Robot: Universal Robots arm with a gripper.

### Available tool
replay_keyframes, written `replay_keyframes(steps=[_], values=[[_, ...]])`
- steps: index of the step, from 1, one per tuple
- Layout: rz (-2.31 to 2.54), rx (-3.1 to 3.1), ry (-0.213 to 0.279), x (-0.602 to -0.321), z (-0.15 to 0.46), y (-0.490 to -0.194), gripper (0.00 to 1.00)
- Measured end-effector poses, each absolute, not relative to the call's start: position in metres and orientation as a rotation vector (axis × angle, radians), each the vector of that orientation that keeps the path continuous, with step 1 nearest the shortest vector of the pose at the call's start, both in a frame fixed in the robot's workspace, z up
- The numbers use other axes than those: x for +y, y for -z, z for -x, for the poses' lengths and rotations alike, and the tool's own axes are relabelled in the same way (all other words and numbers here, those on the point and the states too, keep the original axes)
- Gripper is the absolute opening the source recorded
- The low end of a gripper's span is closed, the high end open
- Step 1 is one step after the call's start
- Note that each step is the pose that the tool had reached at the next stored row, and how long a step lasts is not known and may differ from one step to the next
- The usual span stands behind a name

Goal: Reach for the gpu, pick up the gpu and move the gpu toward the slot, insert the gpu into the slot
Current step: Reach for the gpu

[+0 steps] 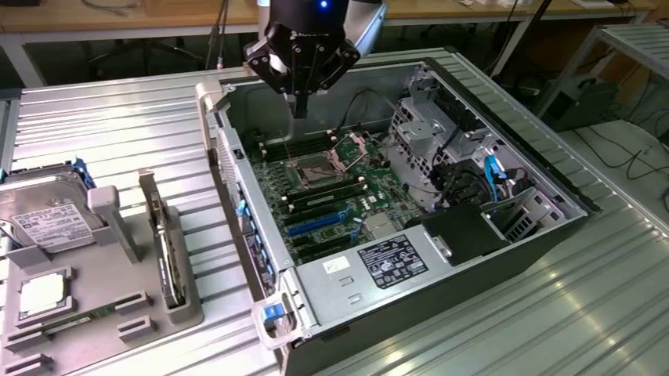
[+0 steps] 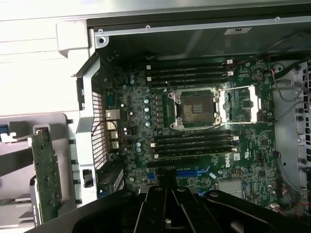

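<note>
My claw [image 1: 300,108], fingers together and empty, hangs over the open computer case [image 1: 502,301]; its motherboard [image 2: 194,155] reads Dell. The gpu [image 1: 168,254] stands on edge in a grey holder [image 1: 115,313] beside the case, on a ribbed metal table [image 1: 125,125].

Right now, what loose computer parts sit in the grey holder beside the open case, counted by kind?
Boxy silver labelled hard drive: 1
Thin dark gpu circuit card with metal bracket: 1
Square silver processor chip: 1
Small green memory stick: 1
Total: 4
</note>
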State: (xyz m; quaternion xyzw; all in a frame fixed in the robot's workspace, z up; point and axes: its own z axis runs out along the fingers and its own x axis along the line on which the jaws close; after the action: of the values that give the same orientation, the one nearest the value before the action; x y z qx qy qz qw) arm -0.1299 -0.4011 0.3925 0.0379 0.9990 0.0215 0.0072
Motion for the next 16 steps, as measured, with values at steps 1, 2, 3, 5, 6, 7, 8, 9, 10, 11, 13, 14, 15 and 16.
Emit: replay_keyframes(steps=[1, 2, 3, 5, 6, 7, 8, 9, 10, 11, 13, 14, 15, 16], values=[[-0.117, 3.124, -0.067, -0.401, 0.130, -0.392, 0.10], [-0.113, 3.125, -0.067, -0.401, 0.131, -0.392, 0.10], [-0.109, 3.125, -0.067, -0.402, 0.131, -0.392, 0.10], [-0.096, 3.126, -0.068, -0.402, 0.132, -0.393, 0.10], [-0.088, 3.126, -0.069, -0.402, 0.133, -0.393, 0.10], [-0.077, 3.127, -0.070, -0.403, 0.134, -0.393, 0.10], [-0.067, 3.127, -0.072, -0.403, 0.134, -0.393, 0.10], [-0.055, 3.127, -0.073, -0.403, 0.135, -0.392, 0.10], [-0.045, 3.128, -0.074, -0.403, 0.135, -0.393, 0.10], [-0.024, 3.128, -0.075, -0.404, 0.137, -0.392, 0.10], [-0.008, 3.129, -0.075, -0.405, 0.139, -0.392, 0.10], [-0.002, 3.129, -0.075, -0.405, 0.140, -0.392, 0.10], [0.005, 3.129, -0.075, -0.406, 0.141, -0.392, 0.10], [0.010, 3.129, -0.075, -0.406, 0.142, -0.392, 0.10]])
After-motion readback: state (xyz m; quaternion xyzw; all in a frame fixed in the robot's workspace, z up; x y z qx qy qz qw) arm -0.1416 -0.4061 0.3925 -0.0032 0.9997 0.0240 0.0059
